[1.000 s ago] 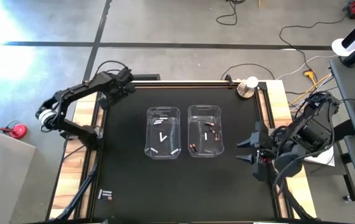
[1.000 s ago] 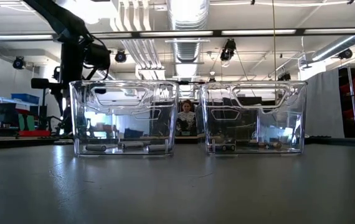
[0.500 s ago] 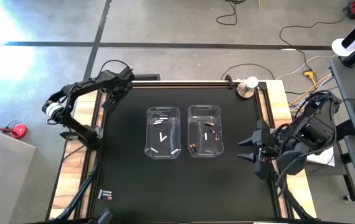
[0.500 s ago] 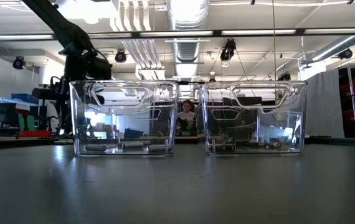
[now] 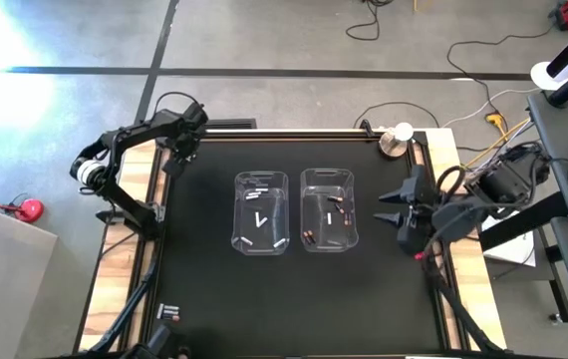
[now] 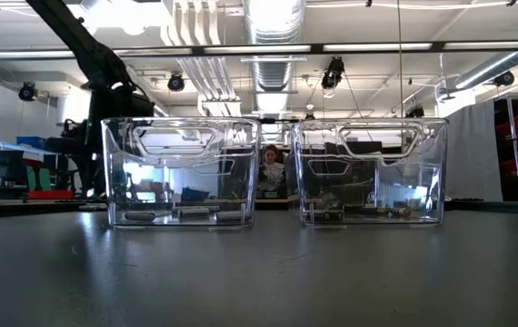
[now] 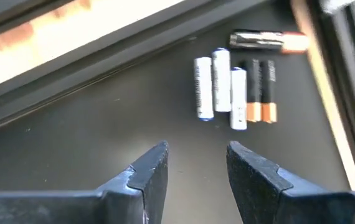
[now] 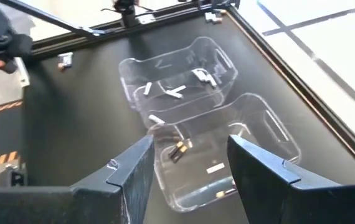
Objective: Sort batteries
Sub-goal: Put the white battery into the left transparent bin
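Several batteries (image 7: 233,87), white ones and dark ones with copper ends, lie side by side on the black table near its far left corner. My left gripper (image 7: 196,162) hangs open just above the table short of them, pointing down; the high view shows my left gripper (image 5: 178,150) at that corner. The left clear bin (image 5: 261,211) holds white batteries (image 8: 174,92). The right bin (image 5: 329,209) holds dark batteries (image 8: 179,149). My right gripper (image 5: 401,214) hovers open, high above the table to the right of the bins. More batteries (image 5: 168,313) lie at the near left.
A raised black frame and a wooden strip (image 7: 71,37) run close behind the far left batteries. A small round object (image 5: 396,140) stands at the far right corner. Bare black tabletop (image 5: 284,299) lies in front of the bins.
My left gripper has moved down and toward the table's far left corner, and has rolled about its pointing line. My right gripper has swung toward the far edge. Neither has opened or shut.
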You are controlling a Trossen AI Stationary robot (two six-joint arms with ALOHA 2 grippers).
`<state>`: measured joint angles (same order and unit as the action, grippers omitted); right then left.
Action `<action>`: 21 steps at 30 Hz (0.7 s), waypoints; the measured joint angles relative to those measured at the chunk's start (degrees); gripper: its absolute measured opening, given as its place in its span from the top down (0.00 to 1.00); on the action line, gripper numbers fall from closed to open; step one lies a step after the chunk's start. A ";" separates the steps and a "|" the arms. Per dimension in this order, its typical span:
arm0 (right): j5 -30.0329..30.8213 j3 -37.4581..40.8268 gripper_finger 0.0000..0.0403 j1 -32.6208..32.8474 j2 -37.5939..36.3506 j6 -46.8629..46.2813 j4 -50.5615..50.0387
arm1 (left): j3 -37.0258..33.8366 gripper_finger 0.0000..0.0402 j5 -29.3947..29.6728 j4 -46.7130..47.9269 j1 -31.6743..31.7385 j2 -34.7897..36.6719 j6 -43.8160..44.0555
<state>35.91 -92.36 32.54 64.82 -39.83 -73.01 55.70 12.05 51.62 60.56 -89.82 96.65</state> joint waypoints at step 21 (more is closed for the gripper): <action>0.11 0.00 0.52 -6.34 0.86 -7.41 0.00 | -8.85 0.65 -1.78 -11.69 2.20 0.28 4.22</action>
<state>36.02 -92.36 26.19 65.67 -47.24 -73.01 46.85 10.28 39.93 62.76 -89.54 100.87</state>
